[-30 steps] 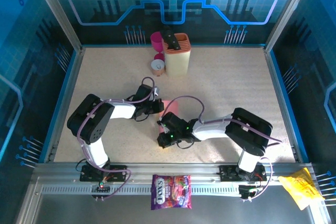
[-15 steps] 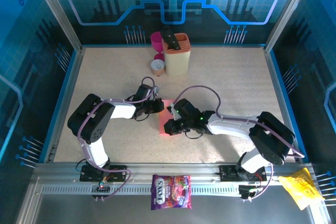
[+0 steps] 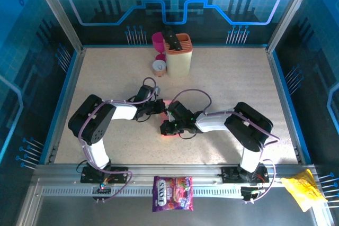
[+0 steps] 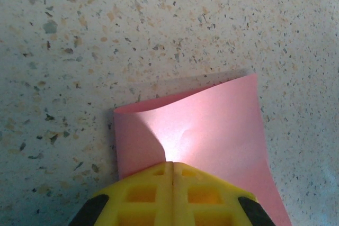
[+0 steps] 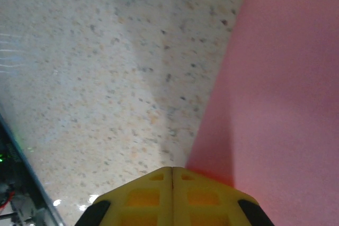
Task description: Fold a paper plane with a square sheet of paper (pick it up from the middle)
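The square sheet of paper (image 4: 212, 125) is salmon pink and lies folded over on the speckled table, its far folded edge bulging up slightly. In the top view only slivers of the sheet (image 3: 169, 133) show between the two wrists. My left gripper (image 4: 172, 163) is shut, and its yellow fingertips rest on the sheet's near part. My right gripper (image 5: 172, 169) is also shut, its tips down at the sheet's (image 5: 286, 78) left edge where pink meets table. From above, the left gripper (image 3: 160, 108) and right gripper (image 3: 167, 127) sit close together mid-table.
At the back stand a beige holder (image 3: 178, 54), a magenta cup (image 3: 158, 39) and a small brown cup (image 3: 159, 67). A purple candy bag (image 3: 172, 193) and a yellow packet (image 3: 302, 191) lie on the front rail. Blue walls enclose the table.
My right gripper has slid from the sheet's near end up toward the left gripper, and its arm has swung and folded back. Less pink shows than half a second ago. The left arm barely moved.
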Controlling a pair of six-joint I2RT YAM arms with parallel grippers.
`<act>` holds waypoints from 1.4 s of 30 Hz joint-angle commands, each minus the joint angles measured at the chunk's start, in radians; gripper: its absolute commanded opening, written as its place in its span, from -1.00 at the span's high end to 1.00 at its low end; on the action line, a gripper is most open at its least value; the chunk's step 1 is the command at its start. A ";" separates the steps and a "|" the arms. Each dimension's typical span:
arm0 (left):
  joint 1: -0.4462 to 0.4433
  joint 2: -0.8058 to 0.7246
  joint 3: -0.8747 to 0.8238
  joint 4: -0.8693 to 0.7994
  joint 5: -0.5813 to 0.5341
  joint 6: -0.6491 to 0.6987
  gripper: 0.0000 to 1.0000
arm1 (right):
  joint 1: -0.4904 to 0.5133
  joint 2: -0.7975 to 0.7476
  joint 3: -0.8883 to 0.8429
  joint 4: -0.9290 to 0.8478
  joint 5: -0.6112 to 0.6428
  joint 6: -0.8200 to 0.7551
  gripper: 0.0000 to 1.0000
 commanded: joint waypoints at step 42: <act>0.175 0.226 0.397 -0.269 -0.061 -0.045 0.67 | 0.023 0.161 -0.168 -0.025 0.095 0.153 1.00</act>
